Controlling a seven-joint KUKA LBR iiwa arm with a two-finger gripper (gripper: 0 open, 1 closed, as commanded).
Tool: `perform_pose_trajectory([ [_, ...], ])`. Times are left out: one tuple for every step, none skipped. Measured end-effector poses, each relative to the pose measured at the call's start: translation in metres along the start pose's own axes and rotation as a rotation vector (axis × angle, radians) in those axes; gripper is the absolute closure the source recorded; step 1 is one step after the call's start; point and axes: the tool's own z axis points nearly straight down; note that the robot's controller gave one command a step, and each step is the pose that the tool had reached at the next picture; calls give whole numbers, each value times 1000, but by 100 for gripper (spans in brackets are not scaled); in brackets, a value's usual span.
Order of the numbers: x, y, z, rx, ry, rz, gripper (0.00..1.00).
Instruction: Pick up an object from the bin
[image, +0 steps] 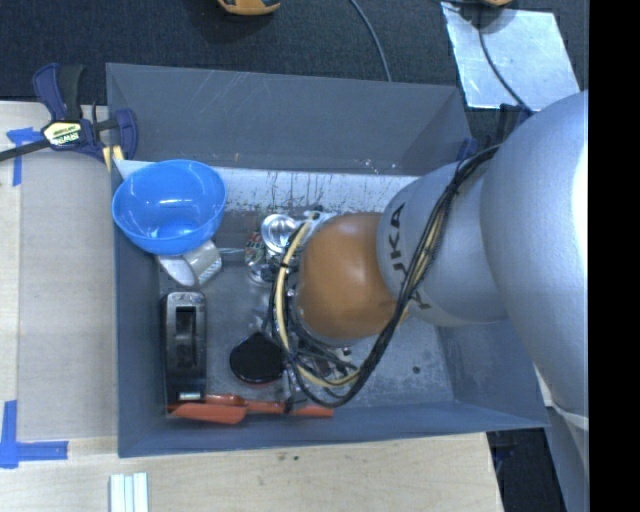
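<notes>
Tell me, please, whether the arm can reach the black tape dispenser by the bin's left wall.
Probably yes: the tape dispenser lies uncovered, the arm close beside it, though the adjacent bin wall may hinder.

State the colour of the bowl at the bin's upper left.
The bowl is bright blue, clearest in the camera view.

A blue bowl (168, 205) sits upper left; below it, perhaps a black tape dispenser (185, 345).
</notes>
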Motion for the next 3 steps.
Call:
perform_pose_trajectory([
  [-76, -23, 6, -5, 7, -345, 100],
  [-76, -23, 6, -5, 7, -344, 100],
  [-77, -23, -2, -5, 5, -342, 100],
])
